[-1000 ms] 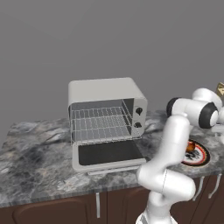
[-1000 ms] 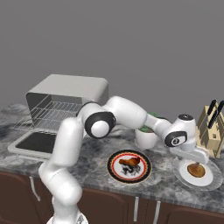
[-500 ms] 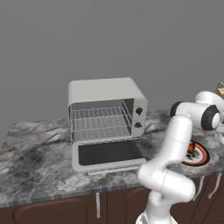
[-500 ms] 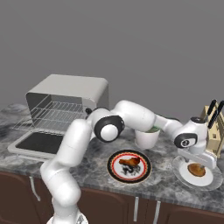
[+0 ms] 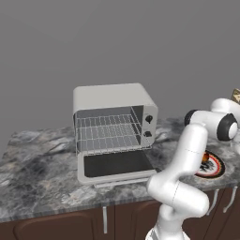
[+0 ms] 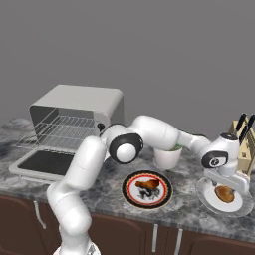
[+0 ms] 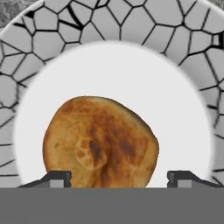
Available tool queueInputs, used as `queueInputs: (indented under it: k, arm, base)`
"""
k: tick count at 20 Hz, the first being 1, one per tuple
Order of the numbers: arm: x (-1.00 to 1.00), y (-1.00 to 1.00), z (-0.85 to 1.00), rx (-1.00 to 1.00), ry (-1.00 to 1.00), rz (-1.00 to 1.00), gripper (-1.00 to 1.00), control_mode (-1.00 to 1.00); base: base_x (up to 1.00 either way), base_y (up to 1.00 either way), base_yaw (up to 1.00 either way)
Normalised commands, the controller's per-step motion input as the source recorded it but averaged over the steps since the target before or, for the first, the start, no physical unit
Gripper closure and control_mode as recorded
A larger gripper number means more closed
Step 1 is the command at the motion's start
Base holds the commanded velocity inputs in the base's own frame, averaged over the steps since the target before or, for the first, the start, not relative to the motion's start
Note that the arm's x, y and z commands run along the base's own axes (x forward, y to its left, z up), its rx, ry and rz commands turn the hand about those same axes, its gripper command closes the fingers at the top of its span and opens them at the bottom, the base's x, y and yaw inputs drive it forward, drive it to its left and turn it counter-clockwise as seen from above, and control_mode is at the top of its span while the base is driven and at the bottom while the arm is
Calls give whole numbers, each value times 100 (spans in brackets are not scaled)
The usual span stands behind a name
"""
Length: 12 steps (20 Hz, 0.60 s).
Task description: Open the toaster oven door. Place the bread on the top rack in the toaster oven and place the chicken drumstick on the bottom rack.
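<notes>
The toaster oven (image 5: 112, 101) stands on the counter with its door (image 5: 116, 165) folded down flat. Inside, the top rack (image 5: 108, 123) and bottom rack (image 5: 110, 139) are bare. The bread (image 7: 100, 140), round and golden-brown, lies on a white plate (image 7: 183, 39) with a grey mosaic rim at the far right. My gripper (image 7: 120, 179) hangs straight over the bread (image 6: 225, 193), open, one fingertip (image 7: 57, 178) at its left edge and the other a little off its right side. The chicken drumstick (image 6: 148, 185) lies on a red-rimmed plate (image 6: 130, 195) near the counter's front.
A white cup (image 6: 167, 158) with something green in it stands behind the red-rimmed plate. A knife block (image 6: 244, 149) rises just behind the bread's plate (image 6: 239, 206). The counter's front edge runs close below both plates.
The hand has swung right and come down over the bread's plate. The jaws are still open over the bread.
</notes>
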Motion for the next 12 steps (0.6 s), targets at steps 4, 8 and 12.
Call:
queueInputs:
  k: [4, 8, 12]
  arm:
    - [-96, 0, -44, 0, 0, 0, -100, -100]
    - [-70, 0, -58, 0, 0, 0, -100, -100]
    - [-38, 0, -38, 0, 0, 0, 100, -100]
  base:
    - [0, 0, 0]
    - [0, 0, 0]
    - [0, 0, 0]
